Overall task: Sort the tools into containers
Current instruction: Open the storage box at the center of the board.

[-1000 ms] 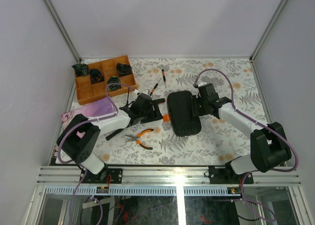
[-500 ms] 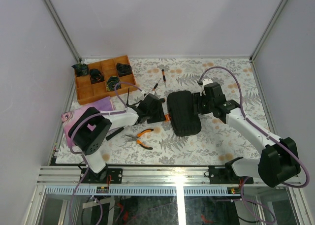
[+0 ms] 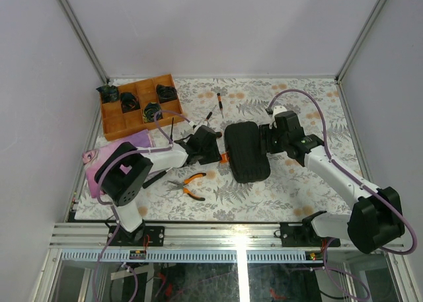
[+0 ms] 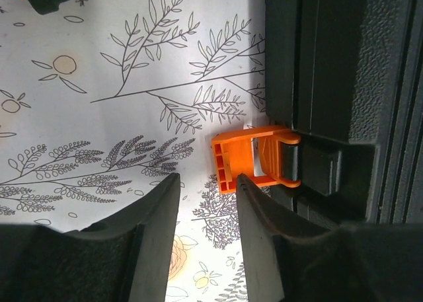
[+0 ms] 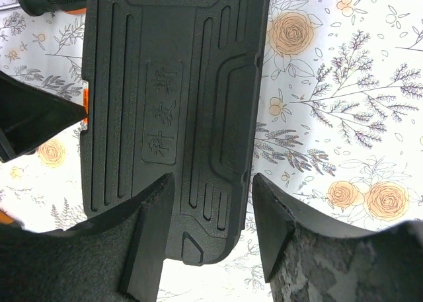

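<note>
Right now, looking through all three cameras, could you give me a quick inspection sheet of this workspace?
Surface: floral tablecloth, lying flat.
Job's things: black tool case, lid down, orange latch tab at its side; pliers, thin drivers and a screwdriver lie loose outside it.
Clutter: wooden tray holding black items; pink cloth.
Grippers: left gripper open, empty, by the tab; right gripper open above the case.
Cables: purple cables loop off both arms.
Surroundings: pale walls, metal frame rail.
</note>
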